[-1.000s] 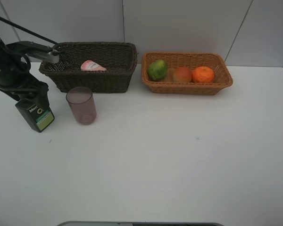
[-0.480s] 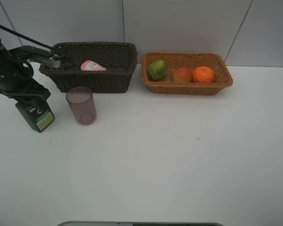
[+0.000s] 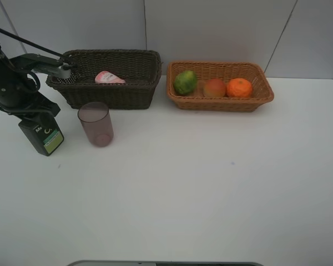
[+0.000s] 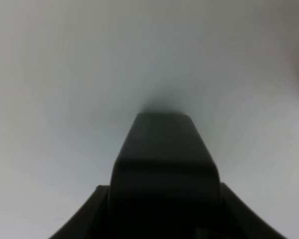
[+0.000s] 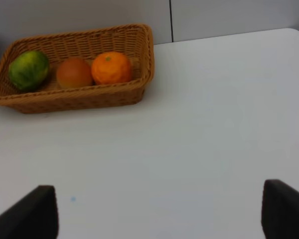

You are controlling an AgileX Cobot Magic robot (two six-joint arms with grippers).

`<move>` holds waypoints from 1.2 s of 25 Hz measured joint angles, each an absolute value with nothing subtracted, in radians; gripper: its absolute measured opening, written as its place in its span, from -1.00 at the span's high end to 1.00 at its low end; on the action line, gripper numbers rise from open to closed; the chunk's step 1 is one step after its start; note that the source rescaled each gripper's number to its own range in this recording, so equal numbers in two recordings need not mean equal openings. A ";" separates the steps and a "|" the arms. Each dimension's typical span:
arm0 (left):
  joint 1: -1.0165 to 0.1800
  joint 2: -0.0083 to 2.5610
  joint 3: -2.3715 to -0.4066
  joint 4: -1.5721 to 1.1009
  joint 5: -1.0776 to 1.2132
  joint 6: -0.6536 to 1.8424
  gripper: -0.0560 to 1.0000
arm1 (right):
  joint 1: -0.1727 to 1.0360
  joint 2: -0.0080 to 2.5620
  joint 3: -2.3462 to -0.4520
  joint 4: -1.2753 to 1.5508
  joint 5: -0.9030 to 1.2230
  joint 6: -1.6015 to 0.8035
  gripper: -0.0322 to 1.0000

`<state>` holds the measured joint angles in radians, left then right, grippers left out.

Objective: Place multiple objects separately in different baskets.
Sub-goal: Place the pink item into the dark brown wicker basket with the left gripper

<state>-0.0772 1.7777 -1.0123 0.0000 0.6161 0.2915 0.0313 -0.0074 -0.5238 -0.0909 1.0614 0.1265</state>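
A dark green pump bottle (image 3: pixel 44 137) stands upright on the white table at the far left. My left gripper (image 3: pixel 32 113) is down over its top, shut on it. In the left wrist view the bottle (image 4: pixel 164 169) fills the space between the fingers. A translucent mauve cup (image 3: pixel 95 123) stands just right of the bottle. The dark brown basket (image 3: pixel 111 95) holds a pink tube (image 3: pixel 109 78). The tan basket (image 3: pixel 222 103) holds a lime (image 3: pixel 185 82), a peach (image 3: pixel 214 87) and an orange (image 3: pixel 239 87). My right gripper (image 5: pixel 162 211) is open over bare table, well short of the tan basket (image 5: pixel 65 102).
Both baskets stand side by side along the back wall. The table's back right corner (image 5: pixel 289 31) shows in the right wrist view. The right arm is outside the high view.
My left gripper's jaws have drawn in on the pump bottle's top, and the arm has settled slightly. The bottle, cup, baskets and right gripper have not moved.
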 joint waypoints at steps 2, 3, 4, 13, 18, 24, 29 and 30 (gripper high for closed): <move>-0.077 1.778 -1.012 0.000 0.616 0.291 -0.05 | 0.031 -0.007 -0.524 -0.091 1.061 0.127 -0.55; -0.077 1.778 -1.012 0.000 0.616 0.291 -0.05 | 0.031 -0.007 -0.524 -0.091 1.061 0.127 -0.55; -0.077 1.778 -1.012 0.000 0.616 0.291 -0.05 | 0.031 -0.007 -0.524 -0.091 1.061 0.127 -0.55; -0.077 1.778 -1.026 -0.012 0.648 0.269 -0.05 | 0.031 -0.007 -0.524 -0.091 1.061 0.127 -0.55; -0.077 1.743 -1.114 -0.012 0.751 0.182 -0.05 | 0.031 -0.007 -0.524 -0.091 1.061 0.127 -0.55; -0.081 1.712 -1.293 -0.011 0.901 0.039 -0.05 | 0.031 -0.007 -0.524 -0.091 1.061 0.127 -0.55; -0.121 1.714 -1.419 0.000 0.938 -0.011 -0.05 | 0.031 -0.007 -0.524 -0.091 1.061 0.127 -0.55; -0.132 1.715 -1.445 0.000 0.938 -0.022 -0.05 | 0.031 -0.007 -0.524 -0.091 1.061 0.127 -0.55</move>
<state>-0.1318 1.7149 -1.4452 0.0000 0.9382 -0.0219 0.0313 -0.0074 -0.5238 -0.0909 1.0614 0.1265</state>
